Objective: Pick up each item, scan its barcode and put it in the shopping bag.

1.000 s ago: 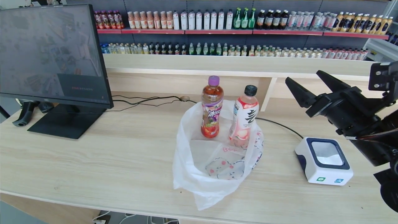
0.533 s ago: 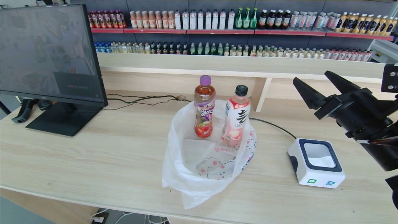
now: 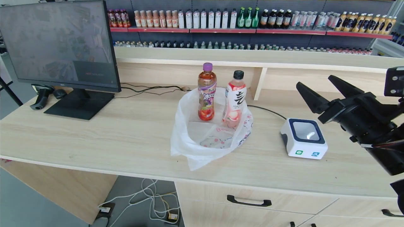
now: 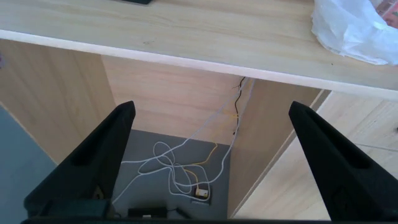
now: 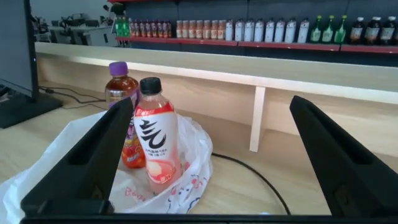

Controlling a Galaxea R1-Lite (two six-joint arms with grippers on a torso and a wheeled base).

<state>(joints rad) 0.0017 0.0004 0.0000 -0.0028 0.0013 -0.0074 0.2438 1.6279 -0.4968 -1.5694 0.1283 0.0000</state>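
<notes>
The right gripper (image 3: 314,81) hangs spread and empty at right; the tilted pink bottle (image 3: 235,101) mid-frame may topple if the limp shopping bag (image 3: 186,148) shifts.

Purple-capped bottle (image 3: 206,93) and pink bottle (image 3: 234,101) stand in the bag (image 3: 182,138). Scanner (image 3: 303,137) at its three o'clock; right gripper (image 3: 314,80), spread apart, at the scanner's two o'clock.
</notes>
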